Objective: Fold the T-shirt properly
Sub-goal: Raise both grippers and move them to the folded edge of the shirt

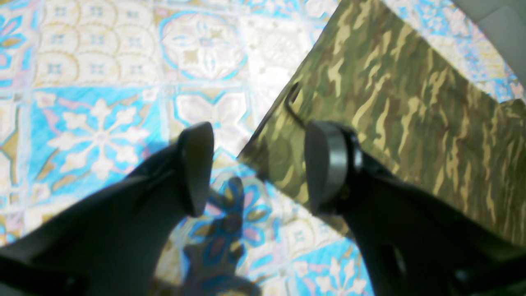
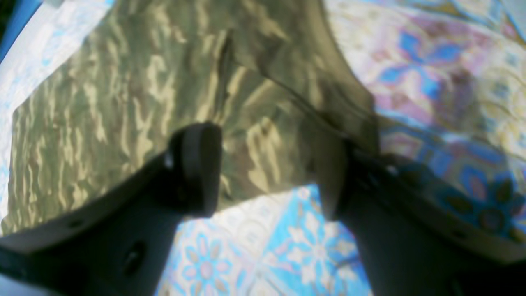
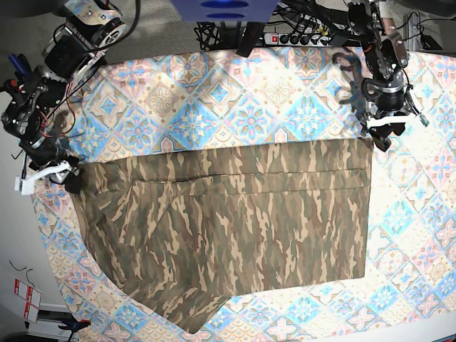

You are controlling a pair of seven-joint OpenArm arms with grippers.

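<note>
Over T-shirt (image 3: 235, 221) corners, both grippers (jaws apart) left gripper (image 1: 257, 166); right gripper (image 2: 271, 168)

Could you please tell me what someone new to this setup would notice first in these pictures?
The eye lands first on the large olive, brown and tan camouflage T-shirt, spread flat across the middle of the pastel blue-pink patterned tablecloth. Next come the two black robot arms at its upper corners: the left hand sits open at the corner on the base view's right, and the right hand open at the corner on its left, neither gripping the cloth.
</note>
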